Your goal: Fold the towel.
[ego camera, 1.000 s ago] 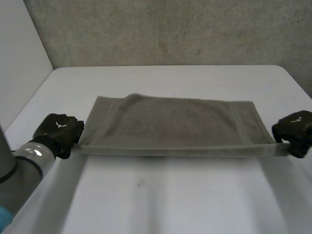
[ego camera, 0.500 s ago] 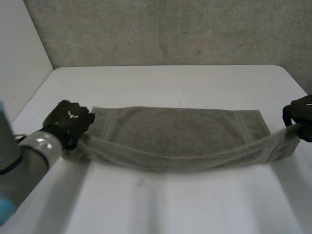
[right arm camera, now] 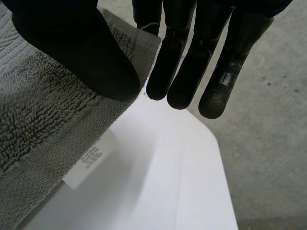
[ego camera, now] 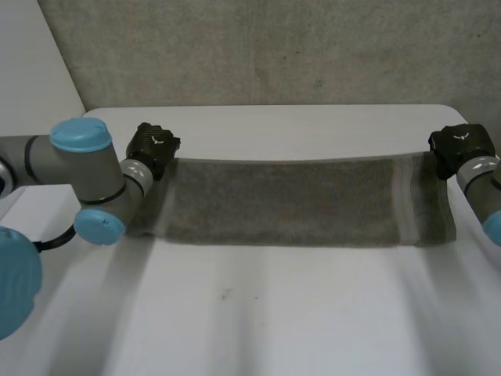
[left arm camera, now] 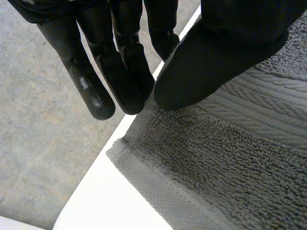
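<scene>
The grey towel (ego camera: 290, 202) lies spread sideways across the middle of the white table (ego camera: 258, 313). Its long far edge is drawn in a straight line between the two hands, and its near edge rests on the tabletop. From the head view, the left hand (ego camera: 153, 145) is at the towel's far left corner and the right hand (ego camera: 459, 144) at its far right corner, each seen from its back, so the grip itself is hidden there.

The wrist views supply that. In the left one the thumb (left arm camera: 220, 57) presses down on the towel's woven border right at the corner. The straight fingers (left arm camera: 98, 91) reach past the edge on the other side, pinching the cloth between them. The right wrist view shows the same hold: the thumb (right arm camera: 81, 57) is on top of the looped pile and the straight fingers (right arm camera: 189, 67) are beyond the hem. It also brings out a small white label (right arm camera: 91, 165) sewn to the border, hanging just above the table.

A grey concrete wall (ego camera: 274, 47) stands behind the table.
</scene>
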### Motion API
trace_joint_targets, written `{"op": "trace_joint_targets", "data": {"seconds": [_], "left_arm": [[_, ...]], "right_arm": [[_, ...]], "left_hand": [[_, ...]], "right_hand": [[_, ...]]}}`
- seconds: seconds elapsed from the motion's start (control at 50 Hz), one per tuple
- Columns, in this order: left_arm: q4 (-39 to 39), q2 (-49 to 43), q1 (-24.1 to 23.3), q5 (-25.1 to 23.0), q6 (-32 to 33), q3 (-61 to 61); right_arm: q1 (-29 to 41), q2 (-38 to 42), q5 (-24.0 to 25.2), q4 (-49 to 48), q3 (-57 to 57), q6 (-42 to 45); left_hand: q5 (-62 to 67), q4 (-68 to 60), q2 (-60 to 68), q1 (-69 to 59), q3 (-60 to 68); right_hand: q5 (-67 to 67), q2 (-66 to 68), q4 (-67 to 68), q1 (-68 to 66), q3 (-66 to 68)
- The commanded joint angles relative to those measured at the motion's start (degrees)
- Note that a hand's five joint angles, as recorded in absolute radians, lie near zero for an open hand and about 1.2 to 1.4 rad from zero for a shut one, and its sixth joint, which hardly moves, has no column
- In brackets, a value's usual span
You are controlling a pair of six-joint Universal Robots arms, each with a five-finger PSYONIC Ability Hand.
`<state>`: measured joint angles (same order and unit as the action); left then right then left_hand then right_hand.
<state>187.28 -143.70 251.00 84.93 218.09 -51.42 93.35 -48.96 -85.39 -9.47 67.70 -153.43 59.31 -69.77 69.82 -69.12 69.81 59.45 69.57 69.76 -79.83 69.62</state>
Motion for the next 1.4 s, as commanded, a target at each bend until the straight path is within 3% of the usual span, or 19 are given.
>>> {"op": "trace_joint_targets", "data": {"seconds": [0.02, 0.08, 0.1, 0.12, 0.14, 0.16, 0.22, 0.24, 0.38, 0.48, 0.74, 0.82, 0.96, 1.04, 1.18, 1.4], "left_arm": [[-0.25, -4.75, -0.86, 0.24, -0.21, 6.69], [0.1, -5.71, -0.86, 0.15, -0.38, 7.48], [0.45, -5.98, -0.86, 0.06, -0.99, 7.48], [0.46, -5.98, -0.86, 0.06, -1.0, 7.48], [0.46, -6.07, -0.95, -0.02, -2.04, 7.48], [0.46, -6.07, -0.86, 0.06, -3.71, 7.48], [0.54, -5.98, -0.86, -0.11, -5.74, 7.39], [0.54, -5.55, -0.95, -0.2, -7.75, 7.13], [-0.25, -1.24, -0.86, -0.03, -16.12, 5.19], [-0.07, 8.93, 0.02, -0.11, -23.22, -5.41], [0.89, 31.97, 0.37, -0.2, -26.05, -33.19], [2.3, 34.89, 0.2, -0.11, -26.49, -38.31], [9.14, 39.1, 1.07, 0.06, -30.26, -47.18], [11.71, 39.81, 1.95, 0.06, -32.46, -49.39], [16.71, 40.16, 3.01, 0.24, -38.0, -52.55], [18.03, 41.21, 3.01, 0.15, -38.62, -54.31]], "right_arm": [[1.05, 4.49, -1.09, -2.05, -4.33, 0.42], [1.57, 6.33, -1.0, -2.05, -5.47, 0.42], [1.75, 6.86, -1.0, -2.05, -5.56, 0.42], [2.01, 7.04, -1.26, -2.05, -5.64, 0.42], [2.01, 7.04, -1.27, -2.05, -5.65, 0.42], [2.27, 7.12, -1.27, -2.05, -5.65, 0.33], [2.63, 5.9, -1.27, -2.05, -5.56, 0.07], [2.63, 5.89, -1.27, -2.05, -5.56, 0.07], [2.54, -3.93, -1.0, -1.96, -1.35, -0.2], [2.28, -11.48, -0.65, -1.87, 3.3, -0.2], [2.01, -24.52, -0.04, 7.62, 17.82, -0.02], [1.93, -27.23, 0.58, 8.68, 23.52, 0.68], [-0.09, -27.86, 4.78, 6.32, 29.67, 1.12], [-2.12, -26.98, 8.57, 1.05, 33.63, 1.21], [-2.21, -21.1, 9.37, -6.95, 35.31, 2.26], [-4.66, -15.21, 9.81, -10.22, 35.05, 7.18]], "left_hand": [[10.69, -10.23, 10.18, -10.88, 10.19], [10.69, -10.23, 10.18, -10.88, 10.19], [10.69, -10.23, 10.18, -10.88, 10.19], [10.69, -10.23, 10.18, -10.88, 10.19], [-2.78, 3.24, -3.29, 2.58, -3.27], [-53.37, 53.83, -53.88, 53.18, -53.87], [-51.7, 52.16, -52.21, 51.5, -52.19], [-59.31, 59.77, -59.82, 59.12, -59.81], [-59.31, 59.77, -59.82, 59.12, -59.81], [-59.31, 59.77, -59.82, 59.12, -59.81], [-59.31, 59.77, -59.82, 59.12, -59.81], [-59.31, 59.77, -59.82, 59.12, -59.81], [-59.31, 59.77, -59.82, 59.12, -59.81], [-59.31, 59.77, -59.82, 59.12, -59.81], [-59.1, 59.56, -59.61, 58.9, -59.59], [-59.31, 59.77, -59.82, 59.12, -59.81]], "right_hand": [[10.55, 10.43, 10.24, -0.17, 10.38], [10.55, 10.43, 10.24, -0.17, 10.38], [1.12, 0.99, 0.81, 9.26, 0.95], [-46.27, -46.39, -46.58, 56.65, -46.44], [-46.75, -46.87, -47.06, 57.13, -46.91], [-59.45, -59.57, -59.76, 69.83, -59.62], [-59.45, -59.57, -59.76, 69.83, -59.62], [-59.45, -59.57, -59.76, 69.83, -59.62], [-59.45, -59.57, -59.76, 69.83, -59.62], [-59.45, -59.57, -59.76, 69.83, -59.62], [-59.2, -59.32, -59.51, 69.58, -59.37], [-49.99, -50.11, -50.3, 60.37, -50.16], [-34.84, -34.97, -35.15, 45.22, -35.01], [-33.96, -34.09, -34.27, 44.34, -34.13], [-34.3, -34.43, -34.61, 44.68, -34.47], [-32.29, -32.42, -32.6, 42.67, -32.46]]}}
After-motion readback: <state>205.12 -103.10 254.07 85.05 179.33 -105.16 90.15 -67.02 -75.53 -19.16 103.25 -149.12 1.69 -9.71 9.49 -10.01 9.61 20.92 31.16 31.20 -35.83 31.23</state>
